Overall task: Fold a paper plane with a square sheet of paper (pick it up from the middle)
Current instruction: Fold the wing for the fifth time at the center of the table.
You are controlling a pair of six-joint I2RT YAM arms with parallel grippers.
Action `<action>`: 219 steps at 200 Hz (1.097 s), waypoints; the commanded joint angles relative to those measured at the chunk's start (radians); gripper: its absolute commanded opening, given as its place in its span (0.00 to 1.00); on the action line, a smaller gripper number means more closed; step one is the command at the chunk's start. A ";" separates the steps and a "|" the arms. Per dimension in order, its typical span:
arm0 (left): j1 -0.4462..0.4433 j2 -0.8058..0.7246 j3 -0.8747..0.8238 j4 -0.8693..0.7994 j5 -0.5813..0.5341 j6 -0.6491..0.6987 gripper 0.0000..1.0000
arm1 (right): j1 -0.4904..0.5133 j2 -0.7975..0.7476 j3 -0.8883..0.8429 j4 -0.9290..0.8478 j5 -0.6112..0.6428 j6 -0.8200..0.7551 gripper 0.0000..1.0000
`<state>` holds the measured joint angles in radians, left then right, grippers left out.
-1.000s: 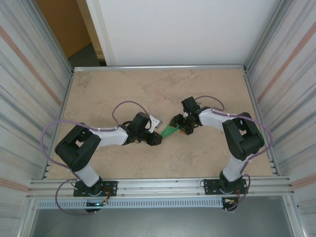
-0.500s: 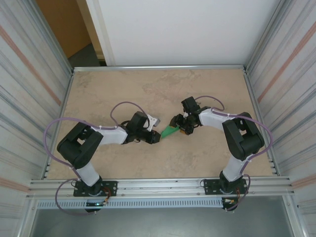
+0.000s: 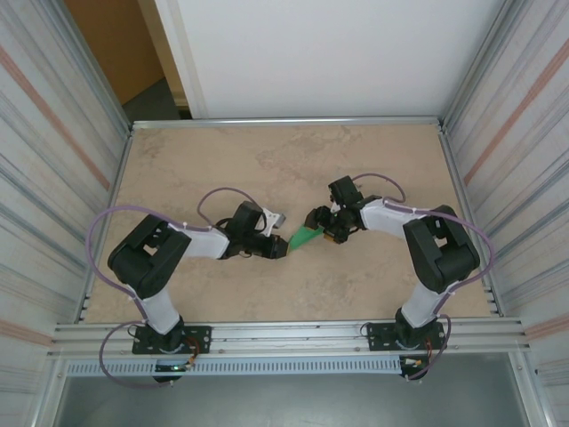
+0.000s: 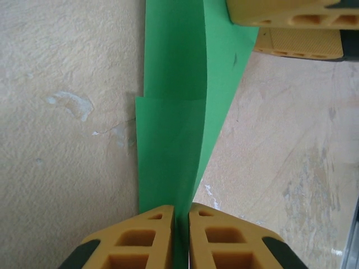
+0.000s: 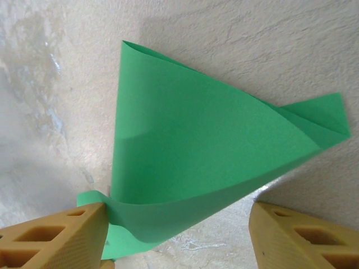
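On table (image 3: pixel 204 169), folded green paper (image 3: pixel 307 236), left jaws clenched on it, right jaws parted.

Location type: enclosed robot test cell in a laboratory or workshop.

Identifying features:
- Two jointed arms, left arm (image 3: pixel 156 262) and right arm (image 3: pixel 436 253), bolted to an aluminium rail (image 3: pixel 293 333) at 6 o'clock.
- Exposed lilac cable (image 3: pixel 220 189) routed along the arms.
- Bare beige stone-patterned worktop (image 3: pixel 267 151) edged with metal strip.
- Ribbed panels in metal framing at 9 o'clock (image 3: pixel 44 178) and 3 o'clock (image 3: pixel 524 160).
- Plain white board (image 3: pixel 329 53) closing 12 o'clock.
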<state>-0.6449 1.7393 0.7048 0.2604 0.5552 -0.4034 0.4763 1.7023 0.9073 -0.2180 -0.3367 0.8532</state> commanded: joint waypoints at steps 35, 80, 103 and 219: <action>0.041 0.031 0.013 -0.005 0.127 -0.098 0.11 | -0.051 -0.173 -0.103 0.100 -0.027 -0.107 0.70; 0.048 0.055 0.052 -0.053 0.171 -0.137 0.10 | -0.044 -0.251 -0.154 0.150 -0.094 -0.158 0.67; 0.049 0.059 0.063 -0.069 0.177 -0.140 0.09 | 0.015 -0.230 -0.128 0.147 -0.105 -0.174 0.62; 0.054 0.095 0.070 -0.072 0.196 -0.163 0.09 | 0.083 -0.011 -0.009 0.216 -0.157 -0.134 0.30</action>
<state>-0.6010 1.8141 0.7601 0.2066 0.7219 -0.5545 0.5571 1.6497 0.8589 -0.0067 -0.4736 0.7242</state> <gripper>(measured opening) 0.090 0.311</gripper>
